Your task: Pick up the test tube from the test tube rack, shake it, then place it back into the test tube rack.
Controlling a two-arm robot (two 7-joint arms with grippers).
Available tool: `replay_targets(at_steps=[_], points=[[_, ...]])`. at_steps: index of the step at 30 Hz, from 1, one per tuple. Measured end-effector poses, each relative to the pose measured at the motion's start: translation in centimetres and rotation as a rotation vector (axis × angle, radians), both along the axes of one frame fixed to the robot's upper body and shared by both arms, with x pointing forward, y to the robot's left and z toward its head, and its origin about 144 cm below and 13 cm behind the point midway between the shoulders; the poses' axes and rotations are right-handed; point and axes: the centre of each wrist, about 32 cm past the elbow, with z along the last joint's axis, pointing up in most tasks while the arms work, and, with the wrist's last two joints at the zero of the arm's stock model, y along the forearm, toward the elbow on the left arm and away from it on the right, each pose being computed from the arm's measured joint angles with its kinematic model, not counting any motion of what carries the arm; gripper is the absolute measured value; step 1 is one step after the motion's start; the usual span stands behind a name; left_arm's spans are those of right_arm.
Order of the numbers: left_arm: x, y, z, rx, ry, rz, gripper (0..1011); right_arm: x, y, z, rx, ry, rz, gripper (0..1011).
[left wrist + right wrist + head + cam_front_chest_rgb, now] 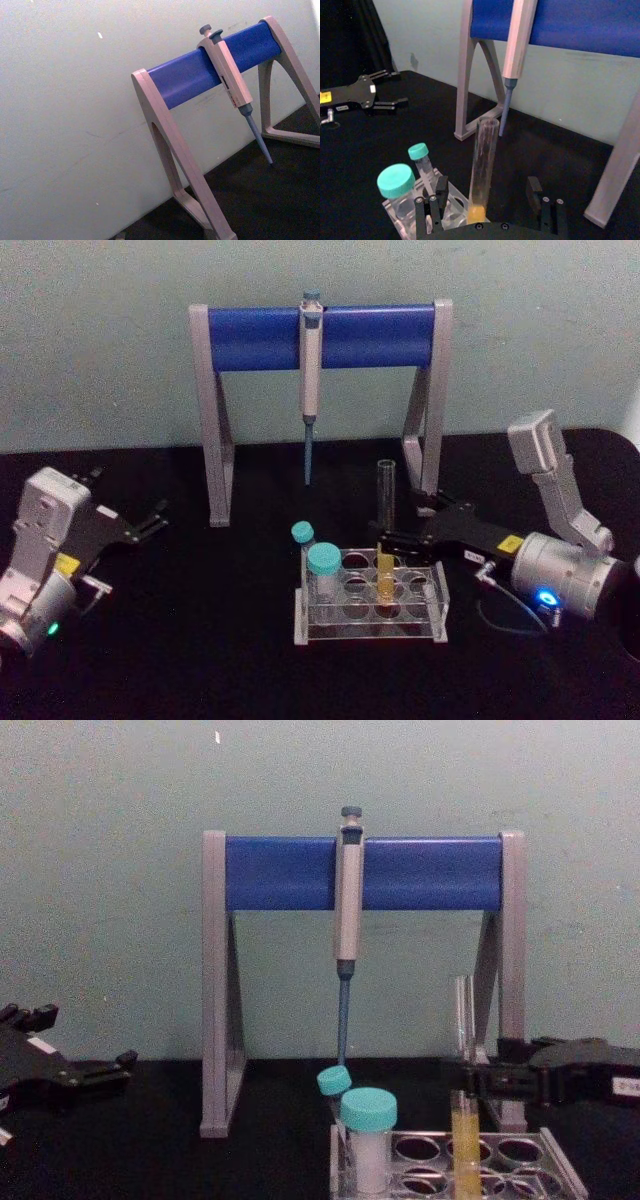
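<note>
The test tube (386, 502) stands upright in the test tube rack (370, 628) at mid-table, with yellow-orange liquid in its lower part. My right gripper (397, 524) reaches in from the right at the tube's mid-height and is open. In the right wrist view the tube (483, 160) rises between the two spread fingers (438, 192) without touching either. The chest view shows the tube (463, 1020) just left of the right gripper (492, 1080), over the rack (560, 1170). My left gripper (150, 520) rests open at the far left, holding nothing.
Two teal-capped vials (323, 568) stand at the rack's left end. Behind the rack is a tall grey-and-blue stand (260, 337) with a pipette (311, 370) hanging from its bar, tip down. The table is black, with a wall close behind.
</note>
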Motion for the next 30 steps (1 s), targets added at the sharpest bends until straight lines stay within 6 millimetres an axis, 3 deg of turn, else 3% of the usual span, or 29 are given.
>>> replay_targets(at_steps=[11, 26, 30], points=[[0.0, 0.0, 0.0, 0.0, 0.0, 0.0, 1010, 1.6, 0.9, -0.4, 0.011, 0.013, 0.024, 1000], [0.0, 0.0, 0.0, 0.0, 0.0, 0.0, 1010, 1.8, 1.1, -0.4, 0.016, 0.008, 0.029, 1000], [0.0, 0.0, 0.0, 0.0, 0.0, 0.0, 1010, 1.8, 1.1, -0.4, 0.016, 0.008, 0.029, 925]])
